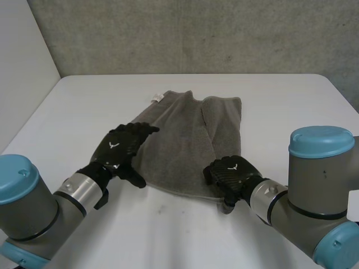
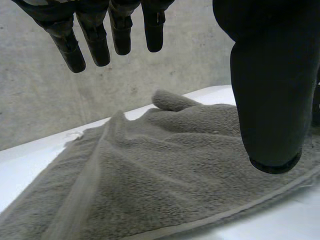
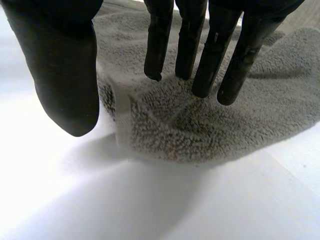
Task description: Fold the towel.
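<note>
Grey towel [image 1: 185, 140] lay on your counter [image 1: 280, 106] — left robot hand [image 1: 120, 147] (at its edge) was spread wide and right robot hand [image 1: 231, 172] was partly open.

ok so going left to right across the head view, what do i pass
left arm → left hand → towel → right hand → right arm

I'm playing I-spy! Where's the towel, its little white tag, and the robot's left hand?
towel [image 1: 179, 151], head view, middle of the grey cloth.
white tag [image 1: 157, 97], head view, the label at the towel's far corner.
left hand [image 1: 120, 147], head view, the back of the hand.
</note>
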Robot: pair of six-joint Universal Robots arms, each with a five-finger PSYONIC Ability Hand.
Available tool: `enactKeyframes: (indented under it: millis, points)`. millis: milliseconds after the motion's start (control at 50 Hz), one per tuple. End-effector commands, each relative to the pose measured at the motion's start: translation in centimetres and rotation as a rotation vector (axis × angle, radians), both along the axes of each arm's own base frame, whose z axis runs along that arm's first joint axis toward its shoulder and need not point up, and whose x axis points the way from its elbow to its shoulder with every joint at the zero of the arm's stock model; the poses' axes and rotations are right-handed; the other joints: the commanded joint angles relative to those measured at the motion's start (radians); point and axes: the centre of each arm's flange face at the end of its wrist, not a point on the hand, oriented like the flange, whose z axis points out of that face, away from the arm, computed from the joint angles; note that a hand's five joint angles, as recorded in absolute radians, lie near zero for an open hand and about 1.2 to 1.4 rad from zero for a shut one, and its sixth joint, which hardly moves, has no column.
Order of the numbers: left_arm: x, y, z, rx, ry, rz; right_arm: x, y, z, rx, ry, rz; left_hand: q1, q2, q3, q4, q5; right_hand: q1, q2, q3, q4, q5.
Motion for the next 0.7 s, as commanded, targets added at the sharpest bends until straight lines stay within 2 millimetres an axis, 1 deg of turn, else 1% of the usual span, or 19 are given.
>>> enactKeyframes:
  millis: [20, 140, 180, 200, 220, 240, 260, 280, 300, 320, 340, 360, 400, 420, 440, 460, 500, 620, 700]
  points:
    - [-0.3, 0.2, -0.1, 0.003, 0.000, -0.011, 0.5, 0.5, 0.4, -0.009, -0.017, 0.018, 0.026, 0.034, 0.032, 0.033, 0.029, 0.017, 0.010, 0.016, 0.013, 0.009]
    - [-0.5, 0.1, -0.6, 0.016, -0.005, -0.014, 1.1, -0.1, -0.5, -0.030, -0.026, 0.022, 0.029, 0.037, 0.035, 0.036, 0.032, 0.105, 0.098, 0.104, 0.102, 0.097]
    - [-0.6, 0.1, -0.7, 0.019, -0.006, -0.018, 1.5, -0.9, -1.3, -0.044, -0.020, 0.009, 0.029, 0.037, 0.035, 0.036, 0.032, 0.259, 0.253, 0.258, 0.256, 0.252]
    - [-0.8, 0.3, -0.8, 0.021, -0.005, -0.025, 1.5, -0.9, -1.3, -0.044, -0.020, 0.009, 0.029, 0.037, 0.035, 0.036, 0.032, 0.260, 0.254, 0.259, 0.257, 0.253]
    - [-0.8, 0.3, -0.8, 0.021, -0.005, -0.025, 1.6, -1.3, -1.6, -0.048, -0.011, 0.001, 0.029, 0.037, 0.035, 0.036, 0.032, 0.449, 0.443, 0.448, 0.446, 0.442]
    - [-1.0, 0.4, -0.8, 0.018, -0.004, -0.034, 1.7, -1.7, -1.5, -0.056, -0.010, -0.011, 0.029, 0.037, 0.035, 0.036, 0.032, 0.756, 0.750, 0.755, 0.753, 0.749]
    - [-1.0, 0.4, -0.8, 0.018, -0.004, -0.034, 1.7, -1.7, -1.5, -0.056, -0.010, -0.011, 0.029, 0.037, 0.035, 0.036, 0.032, 0.759, 0.753, 0.758, 0.756, 0.752]
    - [-1.2, 0.5, -0.8, 0.015, -0.003, -0.040, 1.8, -1.9, -1.2, -0.064, -0.016, -0.020, 0.029, 0.037, 0.035, 0.036, 0.032, 0.831, 0.824, 0.830, 0.828, 0.824]
    - [-1.4, 0.7, -0.8, 0.017, -0.004, -0.049, 1.8, -1.9, -1.2, -0.064, -0.016, -0.020, 0.029, 0.037, 0.035, 0.036, 0.032, 0.832, 0.825, 0.831, 0.829, 0.824]
    - [-1.4, 0.7, -0.8, 0.017, -0.004, -0.050, 1.8, -2.2, -0.6, -0.083, -0.028, -0.028, 0.029, 0.037, 0.035, 0.036, 0.032, 0.832, 0.825, 0.831, 0.829, 0.824]
    - [-1.7, 0.9, -1.0, 0.020, -0.005, -0.059, 1.8, -2.3, 0.5, -0.106, -0.050, -0.034, 0.029, 0.037, 0.035, 0.036, 0.032, 0.832, 0.825, 0.831, 0.829, 0.824]
    - [-2.0, 1.1, -1.0, 0.020, -0.005, -0.069, 1.8, -2.3, 0.5, -0.107, -0.051, -0.034, 0.029, 0.037, 0.035, 0.036, 0.032, 0.832, 0.825, 0.831, 0.829, 0.824]
    - [-2.3, 1.3, -1.1, 0.022, -0.005, -0.081, 1.6, -2.4, 3.4, -0.150, -0.134, -0.059, 0.029, 0.037, 0.035, 0.036, 0.032, 0.832, 0.825, 0.831, 0.829, 0.824]
    - [-2.3, 1.3, -1.1, 0.022, -0.005, -0.082, 1.6, -2.4, 3.4, -0.150, -0.134, -0.059, 0.029, 0.037, 0.035, 0.036, 0.032, 0.832, 0.825, 0.831, 0.829, 0.824]
    - [-2.6, 1.4, -1.4, 0.026, -0.007, -0.091, 1.5, -2.3, 4.4, -0.156, -0.176, -0.071, 0.029, 0.037, 0.035, 0.036, 0.032, 0.832, 0.825, 0.831, 0.829, 0.824]
    - [-2.9, 1.4, -1.6, 0.028, -0.009, -0.092, 1.5, -2.3, 4.5, -0.156, -0.176, -0.071, 0.032, 0.040, 0.038, 0.039, 0.035, 0.832, 0.825, 0.831, 0.829, 0.824]
    - [-3.2, 1.4, -1.8, 0.032, -0.012, -0.095, 1.5, -2.0, 5.8, -0.149, -0.236, -0.075, 0.032, 0.040, 0.038, 0.039, 0.035, 0.832, 0.825, 0.831, 0.829, 0.824]
    - [-4.0, 0.7, -3.0, 0.051, -0.016, -0.107, 1.2, -1.5, 6.4, -0.147, -0.245, -0.083, 0.047, 0.054, 0.053, 0.053, 0.050, 0.832, 0.825, 0.831, 0.829, 0.824]
    - [-4.6, 0.5, -3.4, 0.047, -0.019, -0.105, 0.8, -1.0, 7.0, -0.159, -0.250, -0.082, 0.070, 0.078, 0.076, 0.077, 0.073, 0.832, 0.825, 0.831, 0.829, 0.824]
